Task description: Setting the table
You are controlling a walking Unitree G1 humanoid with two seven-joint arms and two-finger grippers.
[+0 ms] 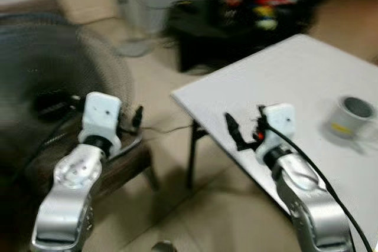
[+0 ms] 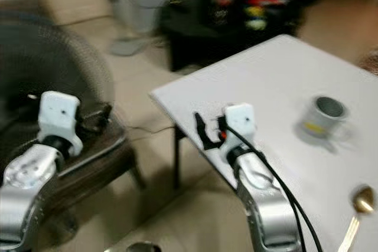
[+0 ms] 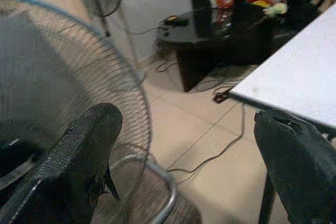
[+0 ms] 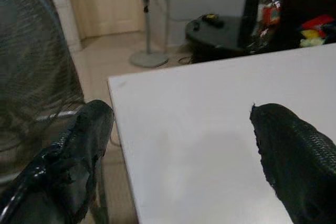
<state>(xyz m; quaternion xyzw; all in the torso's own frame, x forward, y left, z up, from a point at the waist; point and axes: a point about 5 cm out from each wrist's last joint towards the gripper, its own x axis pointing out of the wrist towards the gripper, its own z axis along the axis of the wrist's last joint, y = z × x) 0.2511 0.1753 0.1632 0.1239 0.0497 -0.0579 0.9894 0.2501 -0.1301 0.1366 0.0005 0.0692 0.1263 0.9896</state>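
Right gripper [image 1: 243, 129]: fingers spread wide and holding nothing, poised over the near-left corner of the white table [image 1: 307, 81], as the right wrist view confirms with bare tabletop between the two black fingers [image 4: 79, 156]. The silver right arm rises from below with its forearm angled up toward the table edge and a black cable running along it. Out to the gripper's right a grey mug [image 1: 352, 116] stands upright on the table, well apart from the fingers; it carries a small yellow label (blurred, no lettering legible). Nearer the robot and further right, a gold spoon [image 2: 359, 205] lies on the tabletop.

Left gripper [image 1: 131, 121]: fingers likewise wide apart and empty in the left wrist view, held off the table over a dark chair seat [image 1: 127, 166]. The left arm is bent upward at the elbow. Beside and behind this gripper stands the wire grille of a large fan [image 3: 100, 77]. Beyond both grippers: a pedestal fan [image 4: 149, 14], a low black table [image 4: 220, 32] and colourful packages [image 1: 269, 7], their print unreadable.
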